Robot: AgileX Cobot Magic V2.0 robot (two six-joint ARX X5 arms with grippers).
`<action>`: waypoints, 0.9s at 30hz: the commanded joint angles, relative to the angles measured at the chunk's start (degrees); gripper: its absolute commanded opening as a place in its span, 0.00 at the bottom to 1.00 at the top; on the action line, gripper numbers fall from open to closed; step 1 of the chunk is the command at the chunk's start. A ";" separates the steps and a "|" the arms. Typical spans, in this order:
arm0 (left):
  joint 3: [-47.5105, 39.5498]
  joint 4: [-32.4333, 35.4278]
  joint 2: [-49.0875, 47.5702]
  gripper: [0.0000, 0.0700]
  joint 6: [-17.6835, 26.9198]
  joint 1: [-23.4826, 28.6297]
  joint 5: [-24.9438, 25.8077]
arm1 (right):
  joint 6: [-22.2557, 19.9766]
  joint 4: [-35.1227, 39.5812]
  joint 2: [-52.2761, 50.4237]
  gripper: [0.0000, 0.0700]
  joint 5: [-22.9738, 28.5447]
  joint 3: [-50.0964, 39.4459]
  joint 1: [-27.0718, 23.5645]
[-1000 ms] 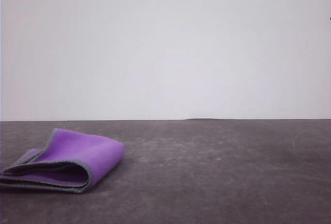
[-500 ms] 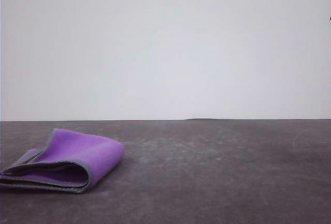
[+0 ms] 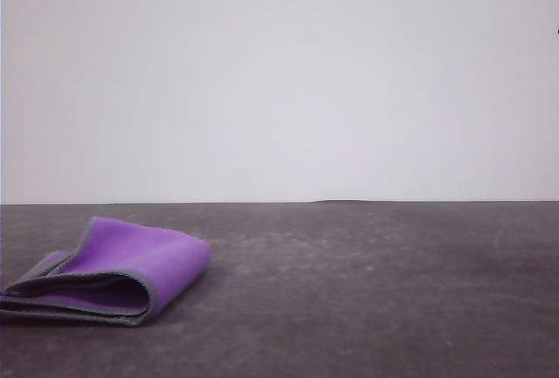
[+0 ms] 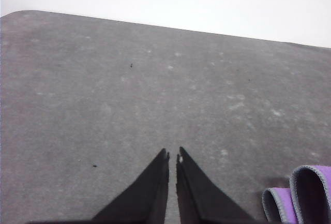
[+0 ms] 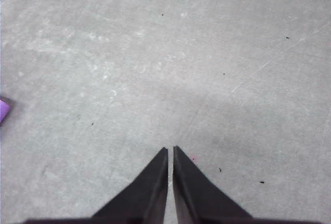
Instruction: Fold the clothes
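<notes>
Cloth (image 3: pixel 131 264) folded, purple outward, grey stitched edging, left pincer (image 4: pixel 172 154) and right pincer (image 5: pixel 170 149) closed, empty

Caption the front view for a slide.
Folded purple soft cloth with grey stitched edging lying on the dark grey table.

Soft cloth on a matt, scuffed bench

The clothes (image 3: pixel 131 260) look like a soft, thick, fleecy fabric, matt bright purple on the outer face, with light grey stitched edging along the rim. The bench (image 3: pixel 367 291) is a dark grey, matt surface, mottled with pale scuffs, fine scratches and small dark specks. The left claw (image 4: pixel 172 157) and the right claw (image 5: pixel 170 150) have smooth, matt black fingers that look like plastic.
</notes>
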 commanded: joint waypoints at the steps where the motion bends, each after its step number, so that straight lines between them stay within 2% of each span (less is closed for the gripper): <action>1: -1.14 0.95 -0.07 0.02 -0.06 0.04 -0.27 | -0.43 0.57 0.33 0.01 0.00 0.28 0.09; 9: -1.14 0.96 -0.07 0.02 -0.06 0.04 -0.28 | -0.43 0.57 0.33 0.01 0.00 0.28 0.09; 11: -1.14 0.96 -0.07 0.02 -0.06 0.04 -0.28 | -1.70 0.53 0.33 0.01 0.25 0.28 0.09; 14: -1.14 0.96 -0.07 0.02 -0.06 0.04 -0.26 | -2.88 1.06 -0.85 0.01 2.92 -0.53 -0.17; 17: -1.14 0.96 -0.07 0.02 -0.06 0.04 -0.26 | -2.79 6.91 -4.88 0.01 6.21 -4.44 -1.48; 23: -1.14 0.96 -0.07 0.02 -0.06 0.04 -0.26 | -2.90 24.12 -16.71 0.01 6.27 -18.91 -3.62; 27: -1.14 0.96 -0.07 0.02 -0.06 0.04 -0.28 | -3.79 29.89 -25.61 0.01 6.44 -28.33 -5.56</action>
